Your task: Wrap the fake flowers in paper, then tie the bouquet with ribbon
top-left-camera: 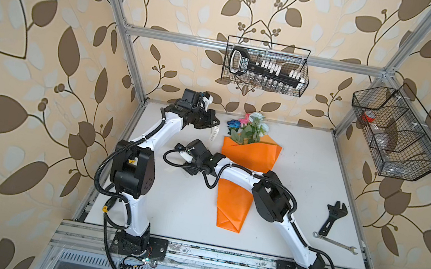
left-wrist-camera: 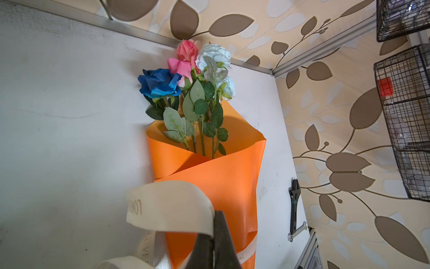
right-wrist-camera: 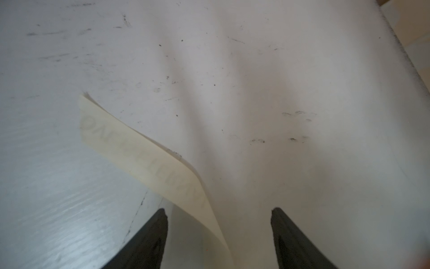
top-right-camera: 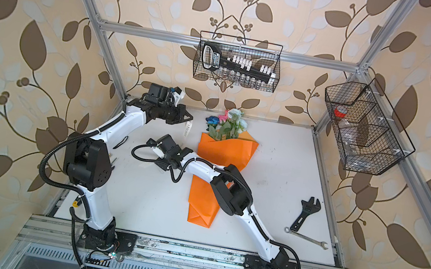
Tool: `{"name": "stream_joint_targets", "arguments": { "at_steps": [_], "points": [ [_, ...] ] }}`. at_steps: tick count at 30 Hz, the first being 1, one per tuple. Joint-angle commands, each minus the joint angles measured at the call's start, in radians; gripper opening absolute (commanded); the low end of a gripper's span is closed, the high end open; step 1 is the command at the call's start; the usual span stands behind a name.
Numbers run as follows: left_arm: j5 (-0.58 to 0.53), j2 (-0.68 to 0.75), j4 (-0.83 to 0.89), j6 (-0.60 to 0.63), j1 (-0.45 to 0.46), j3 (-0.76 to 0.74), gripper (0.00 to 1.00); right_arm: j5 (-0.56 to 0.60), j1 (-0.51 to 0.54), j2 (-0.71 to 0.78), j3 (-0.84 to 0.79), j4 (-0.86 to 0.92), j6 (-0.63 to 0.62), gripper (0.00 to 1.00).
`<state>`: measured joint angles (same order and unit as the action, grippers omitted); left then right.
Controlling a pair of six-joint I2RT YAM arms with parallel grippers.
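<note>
The bouquet of fake flowers lies on the white table, wrapped in orange paper. Its pink, pale blue and dark blue blooms point to the back wall. My left gripper is shut on a loop of cream ribbon with dark lettering, up and to the left of the wrap's open end. The ribbon also crosses the wrap lower down. My right gripper stands open just above the table left of the bouquet, and a loose ribbon end passes between its fingers unclamped. The right arm crosses over the wrap's middle.
A black adjustable wrench and a silver spanner lie at the table's right. One wire basket with tools hangs on the back rail. Another wire basket hangs on the right frame.
</note>
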<state>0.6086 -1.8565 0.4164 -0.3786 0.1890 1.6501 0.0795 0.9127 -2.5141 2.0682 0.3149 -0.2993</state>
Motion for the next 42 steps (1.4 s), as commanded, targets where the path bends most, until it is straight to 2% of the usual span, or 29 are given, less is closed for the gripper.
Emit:
{"name": "stream_joint_targets", "arguments": {
  "at_steps": [1, 5, 9, 14, 21, 26, 29, 32, 37, 42],
  "points": [
    [0.043, 0.017, 0.0, 0.024, 0.003, 0.024, 0.0, -0.141, -0.004, -0.06, 0.063, 0.079, -0.035, 0.72],
    [0.049, 0.021, -0.003, 0.026, 0.003, 0.018, 0.0, -0.162, -0.006, -0.112, 0.126, 0.12, -0.036, 0.72],
    [0.059, 0.024, -0.014, 0.019, 0.003, 0.007, 0.0, -0.192, -0.014, -0.175, 0.236, 0.209, -0.033, 0.62],
    [0.055, 0.032, -0.018, 0.021, 0.002, -0.001, 0.0, -0.259, -0.024, -0.2, 0.283, 0.322, -0.02, 0.42],
    [0.06, 0.042, -0.042, 0.001, 0.001, -0.016, 0.0, -0.271, -0.028, -0.162, 0.245, 0.357, 0.001, 0.0],
    [0.023, 0.05, -0.029, 0.011, 0.001, -0.034, 0.0, -0.272, 0.004, -0.093, 0.222, 0.356, 0.024, 0.0],
    [0.009, 0.058, -0.022, 0.016, 0.001, -0.053, 0.0, -0.221, 0.047, 0.03, 0.13, 0.325, 0.043, 0.0],
    [-0.006, 0.077, -0.036, 0.012, 0.001, -0.083, 0.0, -0.2, 0.082, 0.198, -0.053, 0.218, 0.097, 0.0],
    [-0.053, 0.12, -0.057, 0.0, 0.001, -0.141, 0.0, -0.158, 0.087, 0.449, -0.333, 0.068, 0.257, 0.0],
    [-0.129, 0.16, -0.076, -0.021, 0.001, -0.208, 0.0, -0.086, 0.087, 0.678, -0.577, -0.008, 0.394, 0.0]
  ]
}}
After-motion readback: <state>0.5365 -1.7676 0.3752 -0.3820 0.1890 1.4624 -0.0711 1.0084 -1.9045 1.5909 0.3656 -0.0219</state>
